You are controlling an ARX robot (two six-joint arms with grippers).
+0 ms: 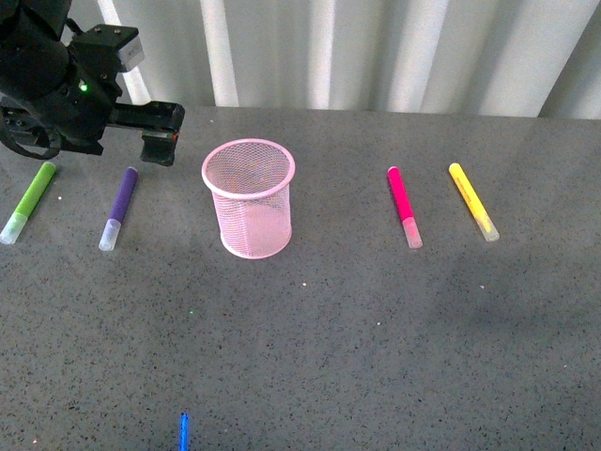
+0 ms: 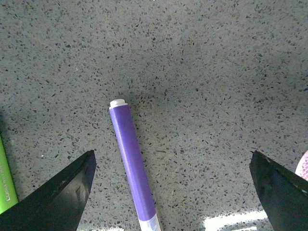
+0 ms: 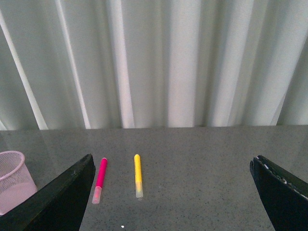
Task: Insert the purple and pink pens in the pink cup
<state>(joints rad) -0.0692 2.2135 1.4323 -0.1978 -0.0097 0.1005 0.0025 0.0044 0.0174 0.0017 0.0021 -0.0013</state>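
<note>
On the speckled grey table [image 1: 394,357] before pale curtains [image 1: 376,47], with the left gripper [image 2: 172,156] wide open and empty over the purple pen [image 1: 120,205] left of the pink cup [image 1: 254,221]: centre on the barrel, drop straight, pinch across; pink pen [image 1: 402,202] right of the cup, right gripper [image 3: 172,161] likewise open, empty

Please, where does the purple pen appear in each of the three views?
Front view: purple pen lies left of centre, left of the pink cup.
Left wrist view: lower middle, inside the open left claw.
Right wrist view: not in it.
Shared landmark: the pink cup.
</note>
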